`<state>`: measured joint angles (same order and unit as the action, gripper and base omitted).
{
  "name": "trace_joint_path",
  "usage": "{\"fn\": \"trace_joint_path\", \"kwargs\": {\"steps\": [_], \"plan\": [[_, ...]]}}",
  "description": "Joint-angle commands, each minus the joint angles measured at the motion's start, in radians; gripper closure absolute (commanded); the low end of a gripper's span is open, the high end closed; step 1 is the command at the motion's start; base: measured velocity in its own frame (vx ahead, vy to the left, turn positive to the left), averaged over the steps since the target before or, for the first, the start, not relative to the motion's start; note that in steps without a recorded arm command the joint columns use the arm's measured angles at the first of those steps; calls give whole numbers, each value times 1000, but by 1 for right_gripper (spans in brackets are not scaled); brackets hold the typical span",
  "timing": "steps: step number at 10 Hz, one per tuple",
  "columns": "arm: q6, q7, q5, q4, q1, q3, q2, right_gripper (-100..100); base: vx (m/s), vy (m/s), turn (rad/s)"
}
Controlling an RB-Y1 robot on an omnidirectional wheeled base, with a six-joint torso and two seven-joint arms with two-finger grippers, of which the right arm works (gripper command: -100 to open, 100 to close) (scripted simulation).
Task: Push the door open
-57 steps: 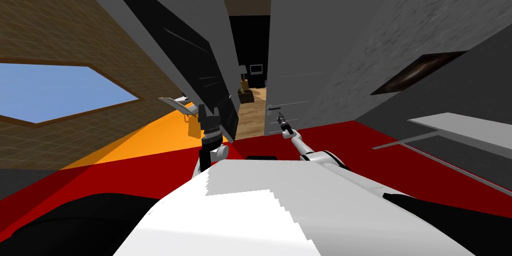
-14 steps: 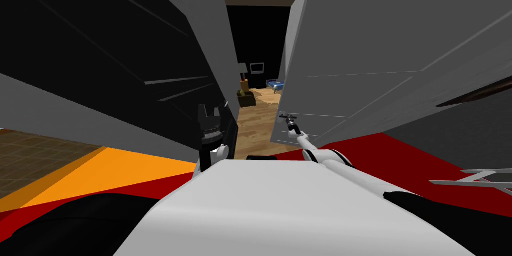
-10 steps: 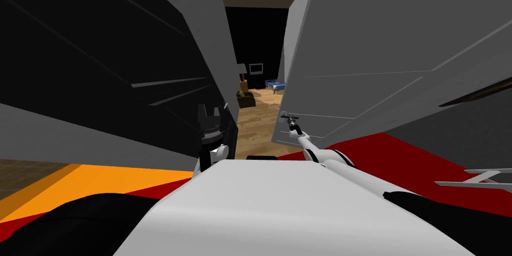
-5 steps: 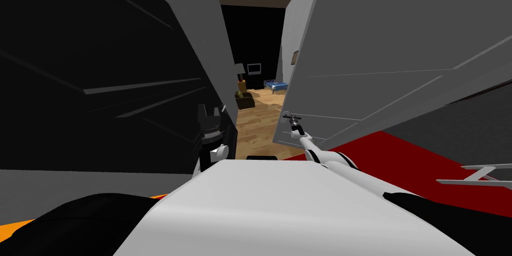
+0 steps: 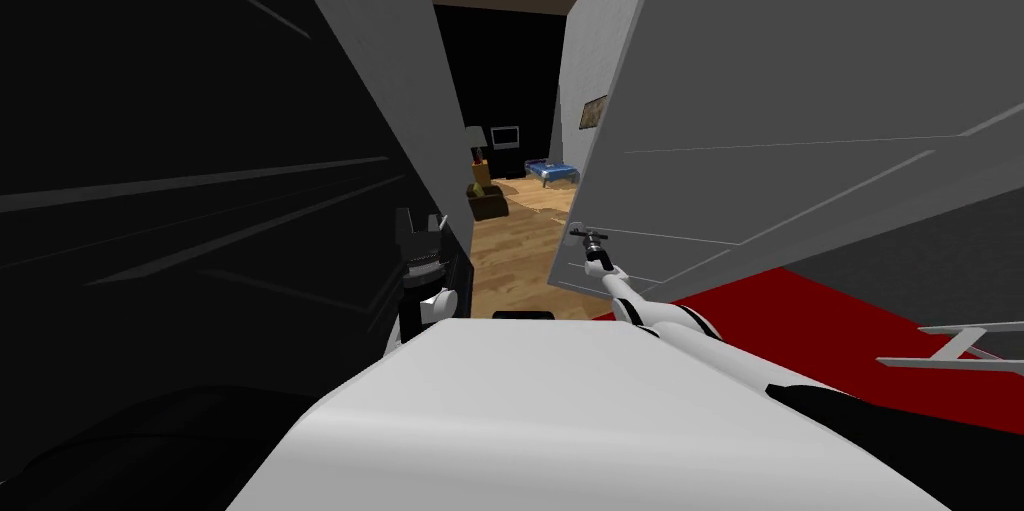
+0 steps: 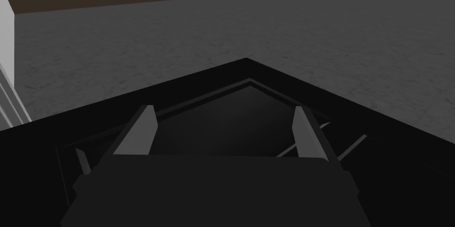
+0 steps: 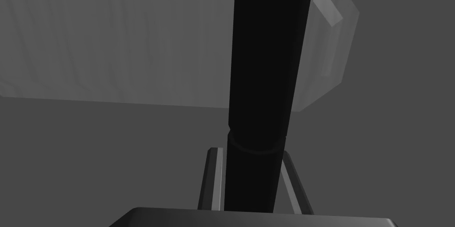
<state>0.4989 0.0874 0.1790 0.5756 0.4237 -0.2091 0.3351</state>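
Now mid-push; right tool (image 7: 249,151) clamped on the dark door handle (image 7: 266,60); grey door (image 5: 800,85) ajar. Meanwhile left tool (image 6: 223,107) spread apart, idle; next, likely a steady forward shove.

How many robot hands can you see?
2. The left gripper is raised and open beside a black panel. The right gripper is shut on the black handle of the grey door. None hidden.

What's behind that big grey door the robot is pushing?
Past the edge of the door I see a wooden floor, a dark armchair, a blue bed and a black area. The door covers whatever lies further right.
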Motion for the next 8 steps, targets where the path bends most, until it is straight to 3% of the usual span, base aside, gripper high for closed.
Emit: {"fn": "trace_joint_path", "kwargs": {"steps": [1, 8], "plan": [[1, -4, 4, -4, -3, -12, 5, 100, 119, 12, -43], [7, -22, 22, -18, -13, -58, 24, 100, 166, 22, -39]]}}
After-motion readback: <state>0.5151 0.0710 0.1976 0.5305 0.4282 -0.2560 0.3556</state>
